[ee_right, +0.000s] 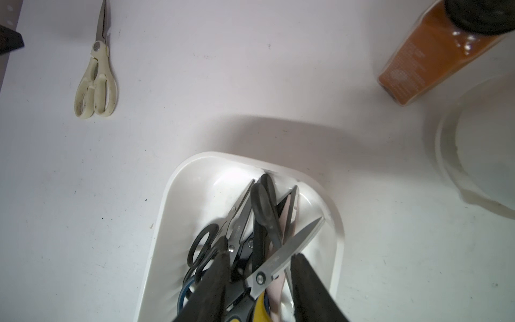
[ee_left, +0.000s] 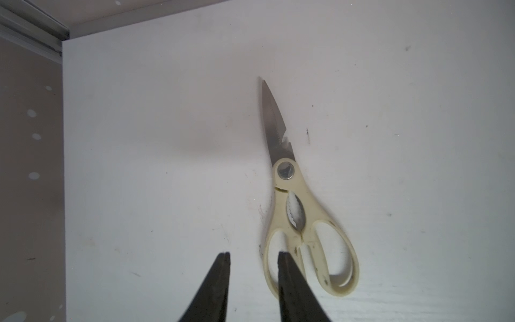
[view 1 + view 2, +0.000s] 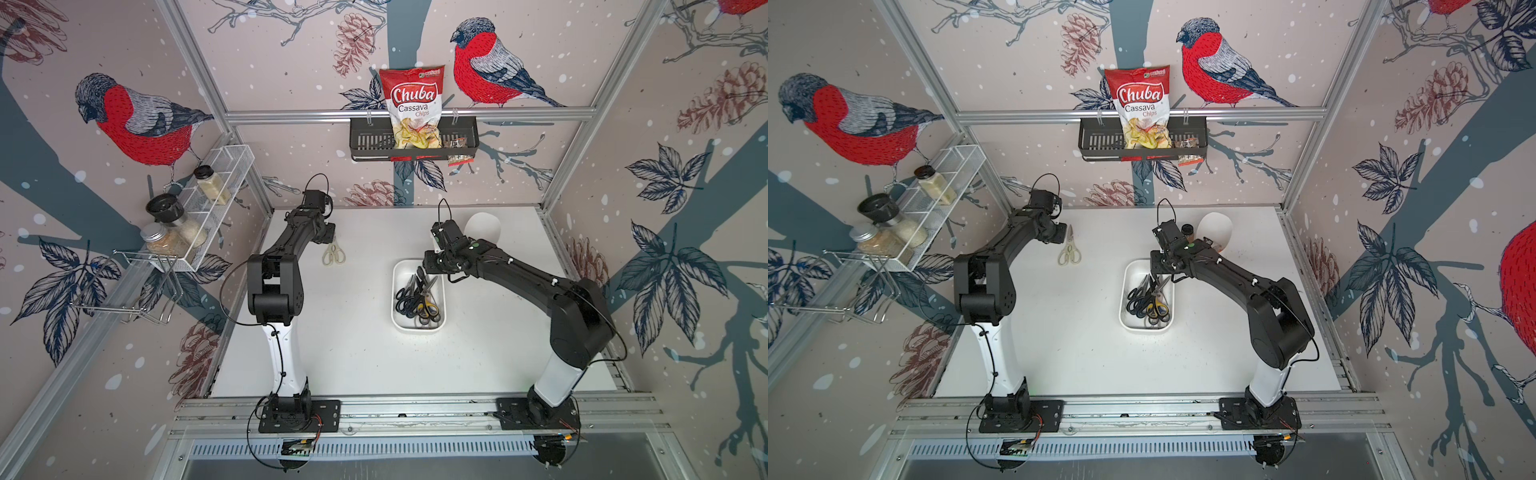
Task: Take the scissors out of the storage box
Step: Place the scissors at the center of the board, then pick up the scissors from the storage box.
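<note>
One cream-handled pair of scissors (image 3: 333,252) (image 2: 295,212) lies flat on the white table at the back left, blades closed and pointing toward the back wall. My left gripper (image 2: 253,255) hovers above its handle loops, open, with nothing between its fingers. The white storage box (image 3: 405,270) (image 1: 178,178) sits mid-table and holds several tangled scissors (image 3: 417,297) (image 1: 262,223) with black, blue and black-and-yellow handles. My right gripper (image 1: 260,249) hangs over the box's far end, open, and its fingers hover above the steel blade of the black-and-yellow pair.
A white cup (image 3: 482,226) and a brown spice bottle (image 1: 434,55) stand just behind the right gripper. A wire rack with jars (image 3: 199,208) hangs on the left wall. A black basket with a chips bag (image 3: 413,141) hangs on the back wall.
</note>
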`<move>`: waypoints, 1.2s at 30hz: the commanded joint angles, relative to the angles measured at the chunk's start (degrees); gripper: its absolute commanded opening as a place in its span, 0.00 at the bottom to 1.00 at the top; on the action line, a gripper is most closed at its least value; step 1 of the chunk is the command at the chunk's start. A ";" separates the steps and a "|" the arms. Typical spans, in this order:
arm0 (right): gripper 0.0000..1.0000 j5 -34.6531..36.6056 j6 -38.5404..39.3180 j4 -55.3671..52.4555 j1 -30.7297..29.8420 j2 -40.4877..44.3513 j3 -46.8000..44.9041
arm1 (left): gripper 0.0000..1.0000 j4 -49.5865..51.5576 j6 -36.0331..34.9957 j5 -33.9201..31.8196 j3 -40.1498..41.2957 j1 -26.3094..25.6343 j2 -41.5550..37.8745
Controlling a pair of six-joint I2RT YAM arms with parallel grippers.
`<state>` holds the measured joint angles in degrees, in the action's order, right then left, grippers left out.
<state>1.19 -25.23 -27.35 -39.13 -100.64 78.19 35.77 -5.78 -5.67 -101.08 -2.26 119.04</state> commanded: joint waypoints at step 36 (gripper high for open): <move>0.27 1.57 -26.44 -6.08 -11.23 0.51 -8.98 | 0.35 -11.07 25.71 19.10 42.20 -10.64 -34.50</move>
<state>1.39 -49.63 -32.23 -50.22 -99.42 68.73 25.91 19.66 13.30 -59.13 -12.91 84.88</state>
